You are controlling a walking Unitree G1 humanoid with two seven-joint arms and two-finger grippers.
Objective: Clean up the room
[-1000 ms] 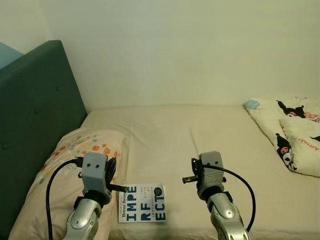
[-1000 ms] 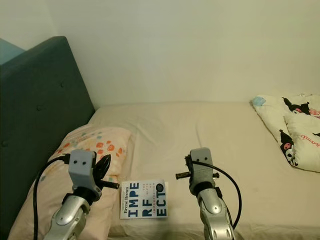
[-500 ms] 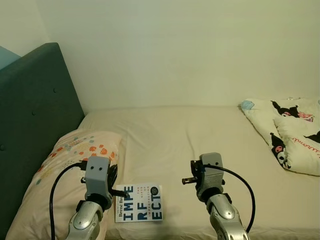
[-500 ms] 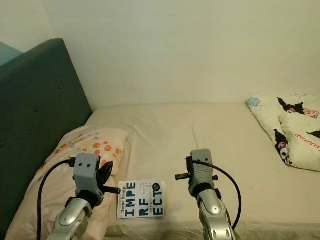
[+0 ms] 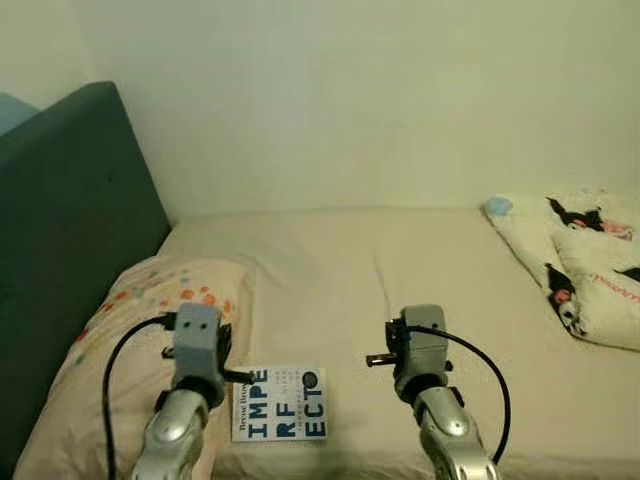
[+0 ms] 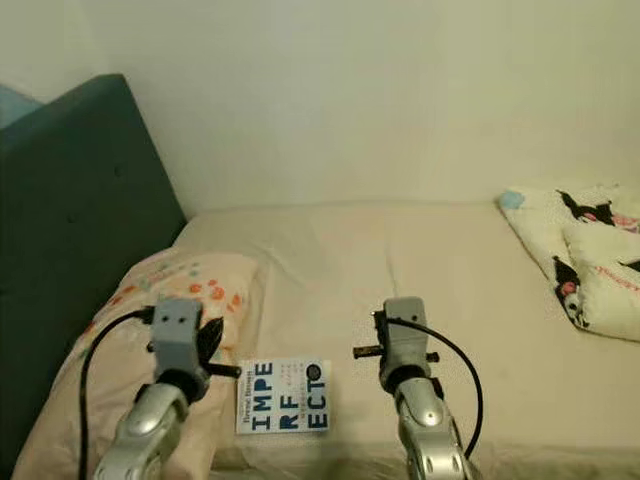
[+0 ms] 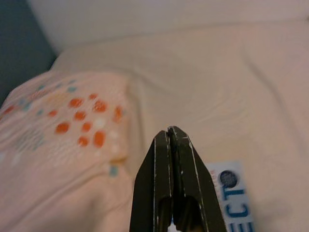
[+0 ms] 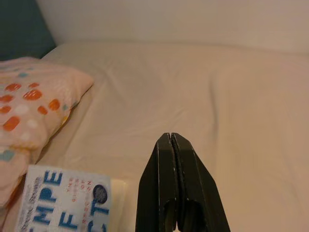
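A: From the head, what lies on the bed (image 5: 400,260)?

B: A white book (image 5: 279,417) with big blue letters lies flat by the bed's near edge, close to its headboard end. A spotted pillow (image 5: 130,330) sits just beside it, against the dark teal headboard (image 5: 60,250). A cartoon-print blanket (image 5: 580,270) is bunched at the bed's far right end.

A: And the arms?

B: Both are raised over the near edge. The left end effector (image 6: 208,338) hangs above the seam between pillow and book; the right end effector (image 5: 385,345) sits to the book's right, over bare sheet.

A: The left wrist view?

B: Its two black fingers (image 7: 181,183) are pressed together, nothing between them. The pillow and one corner of the book lie beyond.

A: The right wrist view?

B: Same there: fingers (image 8: 186,188) closed flat against each other, empty, with the book, the pillow and plain sheet beyond.
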